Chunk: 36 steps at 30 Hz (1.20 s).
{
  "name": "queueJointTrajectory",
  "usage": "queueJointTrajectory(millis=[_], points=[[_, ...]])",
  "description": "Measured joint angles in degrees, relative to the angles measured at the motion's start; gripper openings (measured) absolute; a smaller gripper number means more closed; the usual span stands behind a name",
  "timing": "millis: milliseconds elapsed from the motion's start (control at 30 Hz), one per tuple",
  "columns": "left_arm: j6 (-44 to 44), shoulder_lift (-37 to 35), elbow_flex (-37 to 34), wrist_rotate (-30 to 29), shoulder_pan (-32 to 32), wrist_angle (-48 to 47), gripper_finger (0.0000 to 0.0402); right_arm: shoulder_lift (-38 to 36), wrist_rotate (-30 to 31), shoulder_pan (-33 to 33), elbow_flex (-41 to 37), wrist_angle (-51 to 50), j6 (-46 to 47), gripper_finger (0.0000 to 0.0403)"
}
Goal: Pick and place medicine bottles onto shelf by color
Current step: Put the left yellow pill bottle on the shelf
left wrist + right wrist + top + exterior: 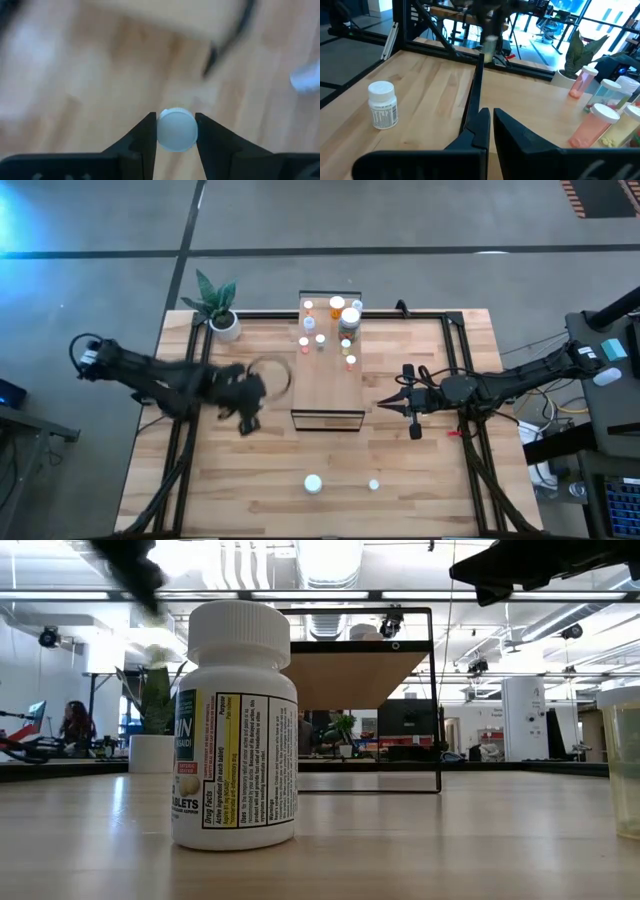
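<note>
The left gripper [175,131] sits left of centre in the high view, its fingers [145,137] pinching a white-capped bottle [177,129] that stands upright between them. The shelf [328,385] lies just to its right, long axis running up the frame. The right gripper [414,402], fingers shut on nothing, waits beside the shelf's right edge. Two bottles remain on the worktop [430,470].

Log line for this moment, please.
left tool: shut on white-capped bottle | right tool: shut, idle beside shelf | two bottles near front edge
</note>
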Motion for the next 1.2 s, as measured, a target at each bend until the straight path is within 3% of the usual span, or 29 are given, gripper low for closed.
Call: queueJointTrajectory(millis=[233,467,767,1067,1200], points=[[27.63,9.74,17.33,5.96,17.5,1.64,0.0099,0.0,0.0,0.0,0.0,-0.01,0.01,0.0013],[43.68,25.93,32.62,11.64,23.2,2.23,0.0099,0.0,-0.01,0.0,0.0,-0.1,-0.01,0.0013],[48.41,37.87,43.67,13.91,23.81,-0.28,0.0099,0.0,-0.03,0.0,-0.02,-1.71,-0.51,0.0013],[48.53,38.92,44.23,13.93,25.39,-0.94,0.0099,0.0,-0.04,0.01,-0.02,-1.67,-0.98,0.0013],[48.32,38.94,44.29,16.77,25.35,-0.81,0.0099,0.0,-0.05,0.02,-0.02,-1.54,-0.92,0.0013]])
